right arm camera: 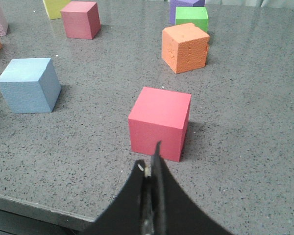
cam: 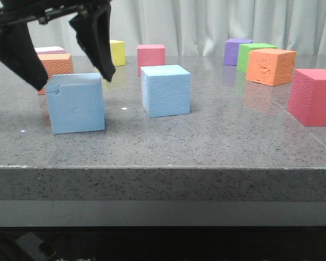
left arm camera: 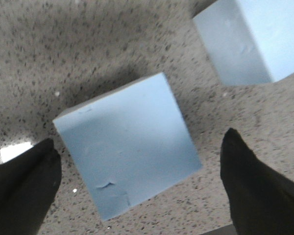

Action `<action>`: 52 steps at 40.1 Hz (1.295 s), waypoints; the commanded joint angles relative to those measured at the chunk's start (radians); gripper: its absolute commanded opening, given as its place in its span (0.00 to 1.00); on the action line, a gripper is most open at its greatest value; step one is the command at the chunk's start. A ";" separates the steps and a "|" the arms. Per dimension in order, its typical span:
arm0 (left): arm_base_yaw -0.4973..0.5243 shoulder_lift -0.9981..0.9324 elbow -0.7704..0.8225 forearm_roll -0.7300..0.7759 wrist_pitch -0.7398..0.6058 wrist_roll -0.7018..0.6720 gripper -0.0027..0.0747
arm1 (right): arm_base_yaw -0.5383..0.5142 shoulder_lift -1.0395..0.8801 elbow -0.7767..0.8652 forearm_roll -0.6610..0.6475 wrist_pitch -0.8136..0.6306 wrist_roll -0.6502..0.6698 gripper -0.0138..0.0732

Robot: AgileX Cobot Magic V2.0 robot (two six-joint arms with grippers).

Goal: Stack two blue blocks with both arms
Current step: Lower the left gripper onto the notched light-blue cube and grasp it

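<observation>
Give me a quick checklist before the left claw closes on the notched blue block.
1. Left claw open: ok, its fingers are spread wide.
2. Claw straddling the notched blue block: ok, one finger on each side in the left wrist view.
3. Fingers clear of the block: ok, gaps show on both sides.
4. Plain blue block free on top: ok, nothing on it.
5. Right claw out of the way: ok, shut near the red block.
6. Claw low enough to grip: cannot tell.

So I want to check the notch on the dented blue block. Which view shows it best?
The front view: the notched blue block faces the camera, showing its cut top corner and rectangular dent. The left wrist view sees the block from above, between the open left gripper. The right wrist view misses it.
</observation>
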 commanded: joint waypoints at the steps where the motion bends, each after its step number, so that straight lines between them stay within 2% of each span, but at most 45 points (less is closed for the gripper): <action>1: -0.008 -0.015 -0.034 0.009 -0.014 -0.024 0.86 | -0.006 0.004 -0.026 -0.009 -0.074 -0.008 0.04; 21: -0.008 0.018 -0.034 -0.006 -0.054 -0.024 0.85 | -0.006 0.004 -0.026 -0.009 -0.074 -0.008 0.04; 25: -0.008 0.018 -0.034 -0.006 -0.054 -0.024 0.75 | -0.006 0.004 -0.026 -0.009 -0.074 -0.008 0.04; 32: -0.008 0.018 -0.034 -0.006 -0.054 -0.024 0.51 | -0.006 0.004 -0.026 -0.009 -0.074 -0.008 0.04; 36: -0.008 0.018 -0.034 -0.006 -0.054 -0.024 0.40 | -0.006 0.004 -0.026 -0.009 -0.074 -0.008 0.04; 39: -0.008 0.018 -0.051 -0.006 -0.032 -0.022 0.36 | -0.006 0.004 -0.026 -0.009 -0.074 -0.008 0.04; 52: -0.008 0.018 -0.293 -0.003 0.094 0.040 0.36 | -0.006 0.004 -0.026 -0.009 -0.075 -0.008 0.04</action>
